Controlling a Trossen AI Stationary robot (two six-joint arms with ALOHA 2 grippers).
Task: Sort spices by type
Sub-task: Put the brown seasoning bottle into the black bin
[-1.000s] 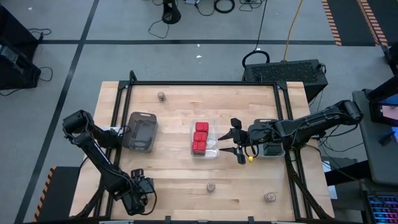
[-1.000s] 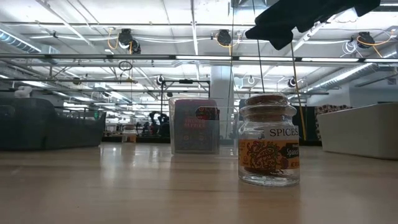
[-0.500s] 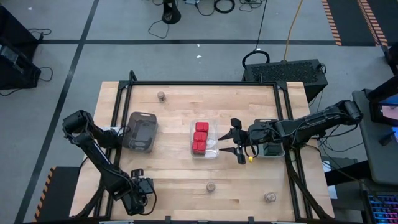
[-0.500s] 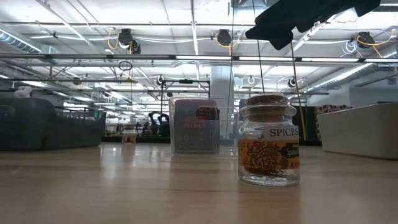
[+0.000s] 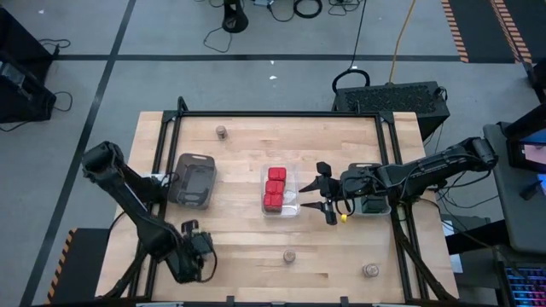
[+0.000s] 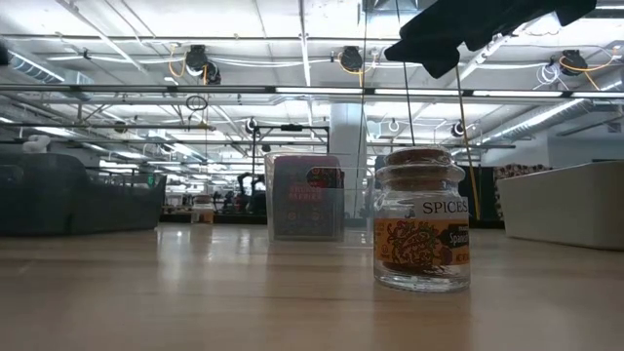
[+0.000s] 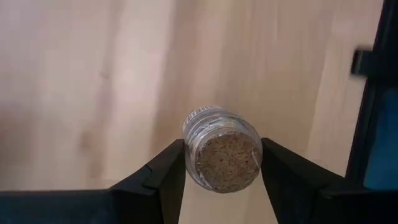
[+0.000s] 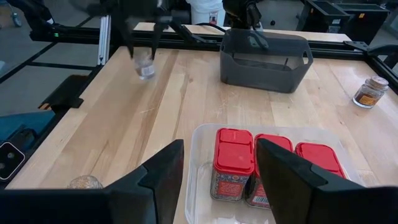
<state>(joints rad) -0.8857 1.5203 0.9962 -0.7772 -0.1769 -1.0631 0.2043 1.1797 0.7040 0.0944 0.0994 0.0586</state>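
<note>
Left gripper (image 7: 222,163) at the table's (image 5: 247,136) near-left corner, fingers closed on a cork-topped jar (image 7: 222,157) held between them. Right gripper (image 5: 327,194) hovers mid-table with fingers half open, empty, just beside the clear tray (image 5: 293,207) holding three red boxes (image 5: 274,188). Other jars: one (image 5: 221,131) at the far edge, two (image 5: 289,255) near the front edge.
</note>
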